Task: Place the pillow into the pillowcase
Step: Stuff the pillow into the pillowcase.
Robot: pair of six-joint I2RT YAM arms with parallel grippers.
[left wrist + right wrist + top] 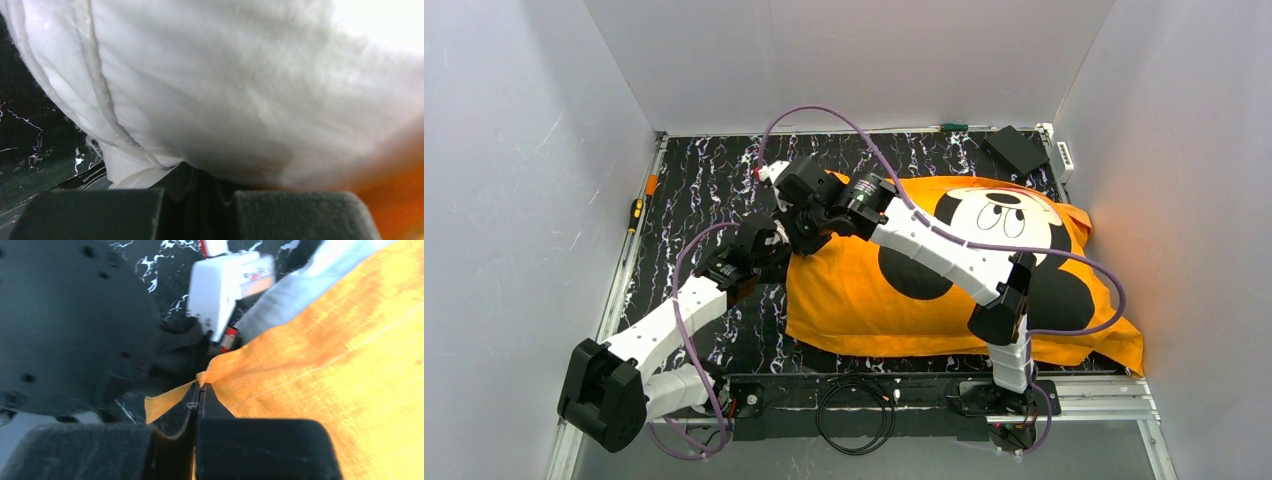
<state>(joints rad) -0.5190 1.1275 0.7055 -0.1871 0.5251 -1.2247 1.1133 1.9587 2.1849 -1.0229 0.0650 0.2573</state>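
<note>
Overhead, the counter (704,190) is a black slab veined with white. It is framed by a silver rail (1094,398) and boxed in by pale grey walls (524,150) on the left, right and far sides. A screwdriver (636,212) with an orange-and-black handle lies on the left rail. In the far right corner a black box (1016,150) sits just beside a white power strip (1064,155). A black cable coil (856,405) rests at the near edge between my two bases, and purple cables (824,112) loop above the arms.

The pillowcase (854,290) covers the right half of the counter. It is bright orange and plump, with the mouse face up, and its right end reaches almost to the wall. My right arm stretches across that printed face toward the case's far left corner, where both arms meet.

From the right wrist, my right tool (200,390) is pressed together on a fold of the orange hem, pinching it at the very tips. Dark counter and the black body of my other arm are just beyond.

From the left wrist, the pillow (225,90) fills nearly the whole view. It is white and soft, with a stitched seam curving down its left side and an orange blur of case at the lower right. My left tool (200,185) is pressed together, its tips buried under the bulging white fabric. I cannot tell whether any of that fabric is caught between them. A strip of marbled counter shows at the left.
</note>
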